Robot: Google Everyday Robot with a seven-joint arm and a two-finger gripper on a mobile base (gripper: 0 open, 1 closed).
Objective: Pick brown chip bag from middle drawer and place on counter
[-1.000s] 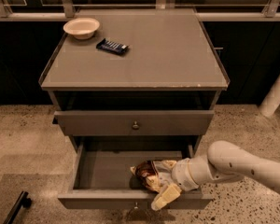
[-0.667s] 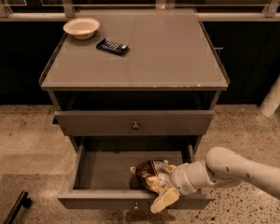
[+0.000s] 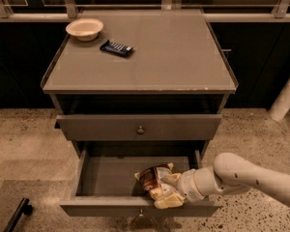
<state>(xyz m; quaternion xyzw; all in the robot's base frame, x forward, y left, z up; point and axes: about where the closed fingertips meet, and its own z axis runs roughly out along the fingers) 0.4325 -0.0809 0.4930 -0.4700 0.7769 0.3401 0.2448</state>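
Middle drawer: the middle drawer (image 3: 104,179) stands pulled out, its inside open to you from above.
Brown chip bag: the brown chip bag (image 3: 151,178) lies crumpled inside the middle drawer, right of its centre and close to its front wall. As far as you can see, it rests on the drawer floor and is not lifted.
Gripper: the gripper (image 3: 165,191) is down inside the middle drawer at its right front, touching the bag's right end.
Grip: you cannot tell whether it is clamped on the bag or only set against it.
Arm: the arm (image 3: 251,175) reaches in from the right of the middle drawer, crossing over its right front corner.
Counter: the counter (image 3: 179,62) sits above the middle drawer. It carries a bowl (image 3: 84,29) and a dark bar packet (image 3: 116,48) toward its far left, and no bag yet.
Done: the drawer is open and the gripper is at the bag.
Left: you need a confirmed hold, a lift out of the middle drawer, a carry up to the counter and a release there.
Progress: by my judgement you are under halfway, at the grasp.
Watch: the upper drawer front (image 3: 101,128) sits just above the middle drawer's rear, so the lift probably needs to come forward first.
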